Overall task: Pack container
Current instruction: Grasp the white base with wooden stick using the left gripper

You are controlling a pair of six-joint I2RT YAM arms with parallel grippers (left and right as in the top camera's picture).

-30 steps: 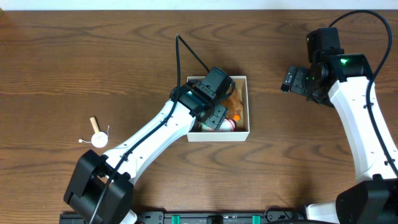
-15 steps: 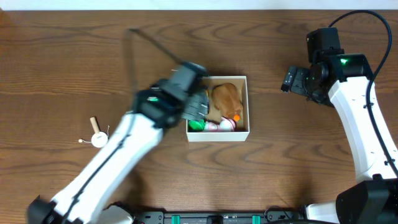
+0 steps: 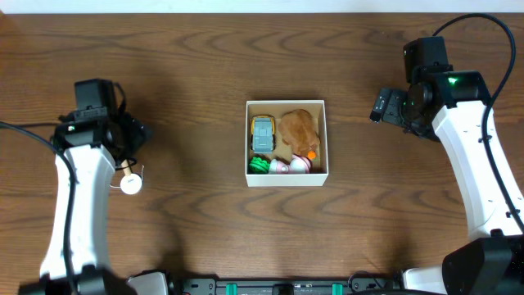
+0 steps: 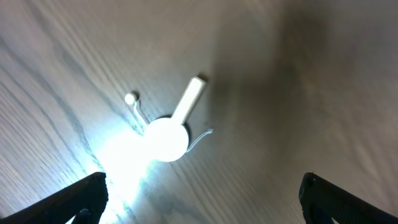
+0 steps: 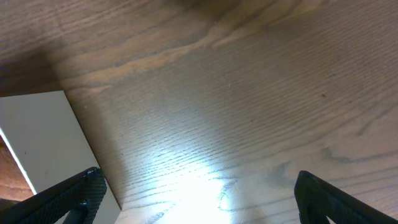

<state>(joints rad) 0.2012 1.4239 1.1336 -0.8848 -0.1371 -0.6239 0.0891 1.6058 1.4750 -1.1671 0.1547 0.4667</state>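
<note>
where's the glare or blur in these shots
Left wrist: hard glare washes out the white toy and the table just left of it, while the upper right lies in shadow. Right wrist: a softer bright patch low on the table, darker toward the top left. Overhead: sharp except for the blurred, moving left arm, and evenly lit, with only faint shadows.

A small white round toy (image 4: 166, 138) on the brown wood-grain table (image 4: 298, 93), seen from above the left gripper (image 4: 202, 200).

The toy's round body lies in a bright glare that washes out the wood around it. A short pale stick (image 4: 188, 99) juts from the body toward the upper right. Thin wire strands (image 4: 200, 135) curl out on both sides, one ending in a tiny white bead (image 4: 130, 98). The gripper's two dark fingertips (image 4: 84, 194) show only at the bottom corners, spread wide, with nothing between them and clear of the toy.
</note>
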